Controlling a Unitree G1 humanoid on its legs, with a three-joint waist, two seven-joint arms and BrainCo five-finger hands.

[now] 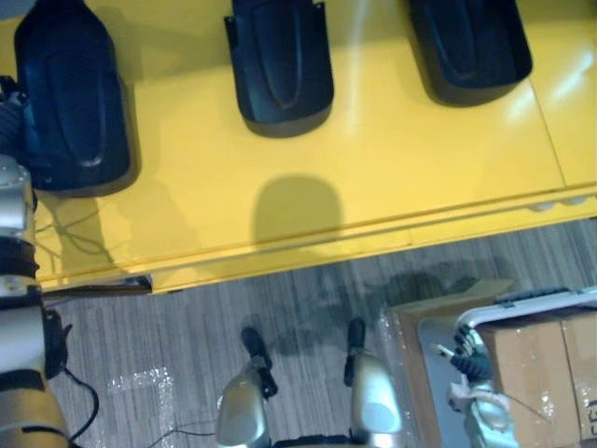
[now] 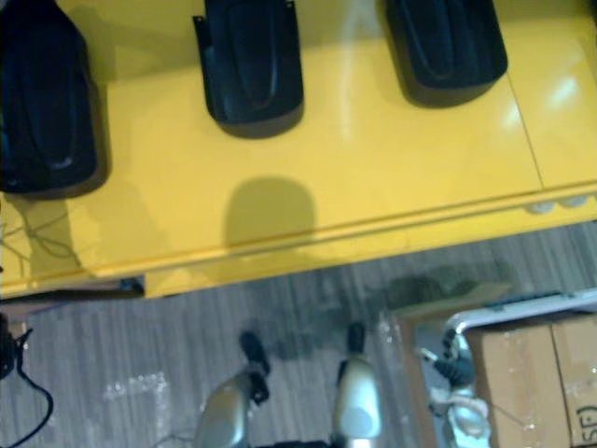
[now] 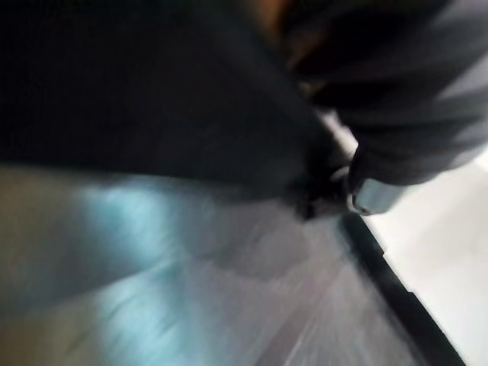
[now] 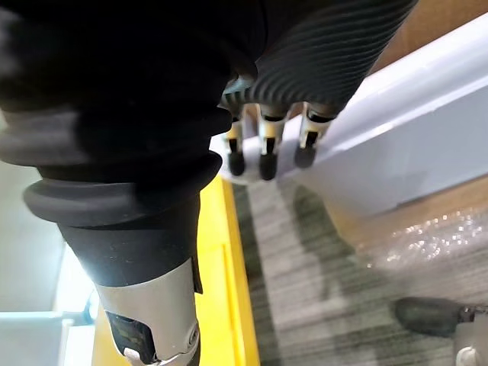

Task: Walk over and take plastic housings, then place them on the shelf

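Three housings (image 1: pixel 280 65) sat on the yellow surface (image 1: pixel 373 168), none held | right hand (image 1: pixel 472 366) low by a cardboard box (image 1: pixel 546 373), fingers (image 4: pixel 266 156) relaxed, empty | left hand (image 1: pixel 9 117) by the leftmost housing (image 1: pixel 70 103), grip unreadable | risk: the glossy curved shell could slip from a shallow grasp.

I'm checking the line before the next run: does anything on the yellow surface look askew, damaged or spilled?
Nothing stands out. The left housing, middle housing and right housing lie apart in a row on the yellow shelf. The right one is turned slightly against the middle one; no cracks or spills show.
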